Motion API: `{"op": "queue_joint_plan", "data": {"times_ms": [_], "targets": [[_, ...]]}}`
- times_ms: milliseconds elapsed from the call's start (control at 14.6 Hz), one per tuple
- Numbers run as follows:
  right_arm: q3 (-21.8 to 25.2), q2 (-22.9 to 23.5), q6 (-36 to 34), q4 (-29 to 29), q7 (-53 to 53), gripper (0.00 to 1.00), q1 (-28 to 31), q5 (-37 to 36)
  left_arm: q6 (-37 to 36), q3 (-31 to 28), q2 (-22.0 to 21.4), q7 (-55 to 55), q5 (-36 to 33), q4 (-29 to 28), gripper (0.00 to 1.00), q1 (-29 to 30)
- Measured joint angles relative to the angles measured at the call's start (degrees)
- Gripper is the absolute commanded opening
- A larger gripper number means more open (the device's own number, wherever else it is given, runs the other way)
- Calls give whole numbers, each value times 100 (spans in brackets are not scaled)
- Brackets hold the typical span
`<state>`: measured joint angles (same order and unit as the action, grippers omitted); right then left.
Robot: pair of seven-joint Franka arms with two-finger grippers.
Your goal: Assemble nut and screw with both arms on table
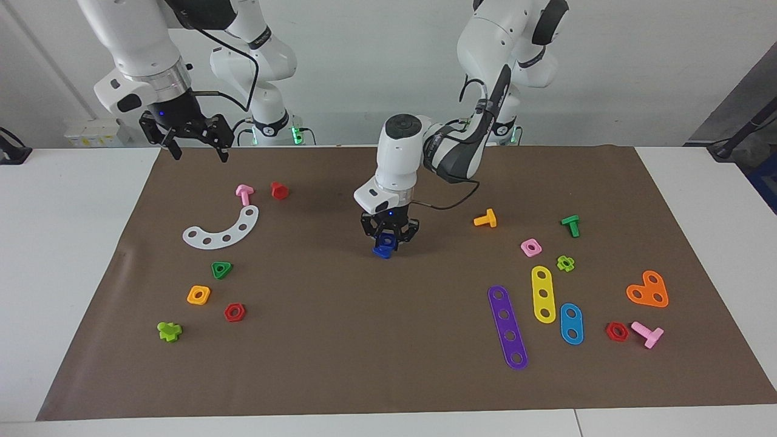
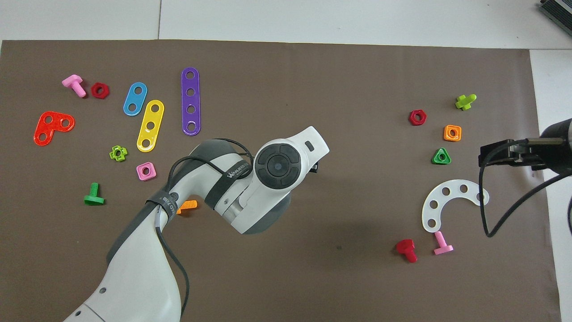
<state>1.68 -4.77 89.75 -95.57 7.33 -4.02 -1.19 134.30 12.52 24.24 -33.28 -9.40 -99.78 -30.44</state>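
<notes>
- L gripper (image 1: 388, 238) is down at mid-mat, fingers clenched on a dark-blue piece (image 1: 383, 249) just above the brown mat (image 1: 364, 364); can't tell if it's the nut, the screw or both.
- In the overhead view the L arm's wrist hides that gripper and the blue piece.
- R gripper (image 1: 193, 145) hangs released, fingers spread, over the mat's corner nearest the robots at the R arm's end; it holds nothing, arm waiting.
- White curved plate (image 1: 221, 230), pink bolt (image 1: 244, 194) and red bolt (image 1: 279, 190) lie near that corner, on the mat.
- Green triangular nut (image 1: 221, 269), orange square nut (image 1: 198, 295) and a red hex nut (image 1: 234, 312) lie toward the same short edge, farther from the robots.
- Purple strip (image 1: 507, 326), yellow strip (image 1: 543, 294), light-blue oval plate (image 1: 571, 323) and pink square nut (image 1: 530, 247) lie toward the L arm's end.
</notes>
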Motion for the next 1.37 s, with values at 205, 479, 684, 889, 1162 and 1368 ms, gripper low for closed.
{"op": "queue_joint_plan", "data": {"times_ms": [205, 479, 684, 889, 1162, 1368], "targets": [[0, 0, 0, 0, 0, 100, 0, 0, 52, 15, 12, -6, 0, -92, 0, -17], [0, 0, 0, 0, 0, 100, 0, 0, 217, 17, 13, -25, 0, -141, 0, -30], [0, 0, 0, 0, 0, 100, 0, 0, 260, 17, 12, -32, 0, -156, 0, -34], [0, 0, 0, 0, 0, 100, 0, 0, 416, 19, 13, -36, 1, -263, 0, -38], [0, 0, 0, 0, 0, 100, 0, 0, 523, 17, 13, -38, 1, -370, 68, -38], [0, 0, 0, 0, 0, 100, 0, 0, 527, 14, 13, -38, 1, -368, 100, -38]]}}
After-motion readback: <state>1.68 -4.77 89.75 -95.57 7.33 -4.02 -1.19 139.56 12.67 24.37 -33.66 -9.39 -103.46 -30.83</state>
